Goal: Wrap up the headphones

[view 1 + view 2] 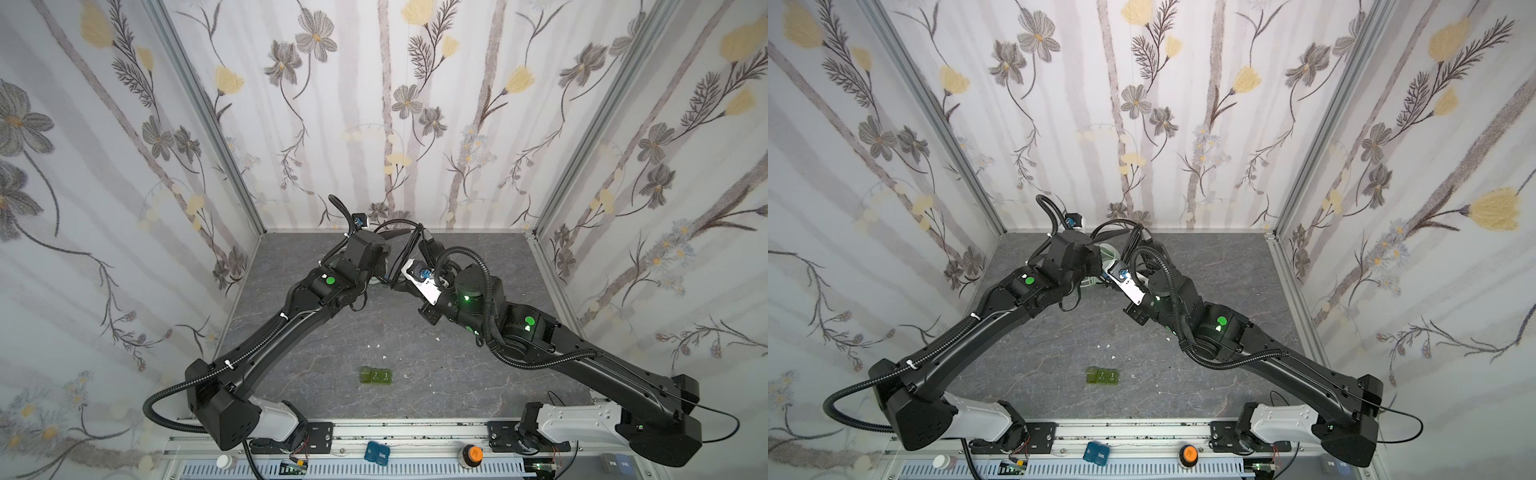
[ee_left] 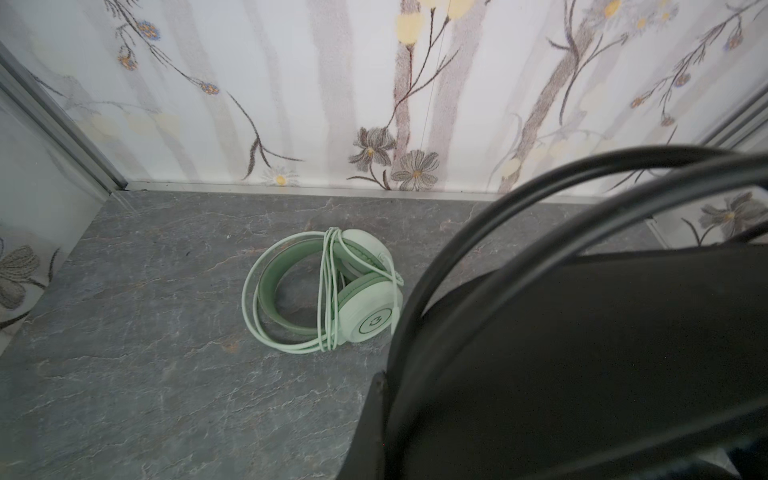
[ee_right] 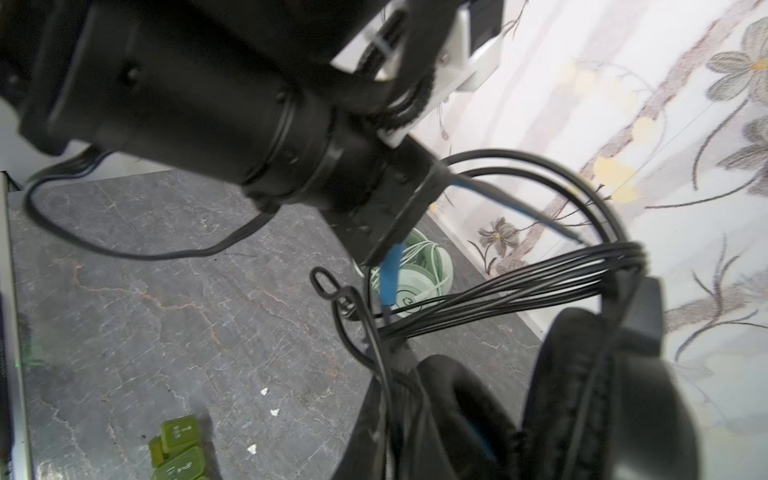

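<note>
Over the cable-wrapped mint headset [image 2: 365, 299] on the bench [image 2: 145, 332], the left gripper [image 3: 376, 249] clamps the band of the black headset [image 3: 582, 395]; the right gripper [image 1: 426, 245] is closed by its cups, hold hidden.

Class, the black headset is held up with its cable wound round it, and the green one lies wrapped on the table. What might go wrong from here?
1. A loose cable loop sticks out beside the wound turns of the black headset. If it is not tucked in, the turns may slacken.
2. The green headset lies close by. Setting the black one down could snag or push it.
</note>
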Available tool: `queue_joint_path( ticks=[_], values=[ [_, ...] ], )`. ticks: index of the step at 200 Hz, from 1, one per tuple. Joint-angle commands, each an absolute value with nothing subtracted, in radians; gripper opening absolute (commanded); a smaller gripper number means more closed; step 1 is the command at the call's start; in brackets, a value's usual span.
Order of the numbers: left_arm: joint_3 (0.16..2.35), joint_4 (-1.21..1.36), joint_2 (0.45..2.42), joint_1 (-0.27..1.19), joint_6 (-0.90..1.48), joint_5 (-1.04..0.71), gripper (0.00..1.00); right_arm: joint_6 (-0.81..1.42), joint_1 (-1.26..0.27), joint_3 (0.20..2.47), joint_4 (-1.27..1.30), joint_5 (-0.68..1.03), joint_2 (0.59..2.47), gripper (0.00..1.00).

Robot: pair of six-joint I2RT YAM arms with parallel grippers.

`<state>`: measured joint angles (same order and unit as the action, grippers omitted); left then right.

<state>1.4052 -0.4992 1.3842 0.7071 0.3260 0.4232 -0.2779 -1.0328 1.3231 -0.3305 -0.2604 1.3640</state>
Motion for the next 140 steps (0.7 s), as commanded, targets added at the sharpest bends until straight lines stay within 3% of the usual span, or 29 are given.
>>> queue_joint_path(
  ticks=[1, 62, 140],
  values=[
    [1.371, -0.491, 1.344, 0.707, 0.264, 0.401, 0.00, -0.338, -1.011, 1.377, -0.395, -0.289, 1.374, 0.00],
    [1.317, -0.566, 1.266, 0.709, 0.153, 0.386, 0.00, -0.410, -0.962, 1.446, -0.438, -0.355, 1.374, 0.00],
    [1.356, -0.657, 1.228, 0.725, -0.015, 0.167, 0.00, -0.471, -0.914, 1.441, -0.483, -0.367, 1.376, 0.00]
  ],
)
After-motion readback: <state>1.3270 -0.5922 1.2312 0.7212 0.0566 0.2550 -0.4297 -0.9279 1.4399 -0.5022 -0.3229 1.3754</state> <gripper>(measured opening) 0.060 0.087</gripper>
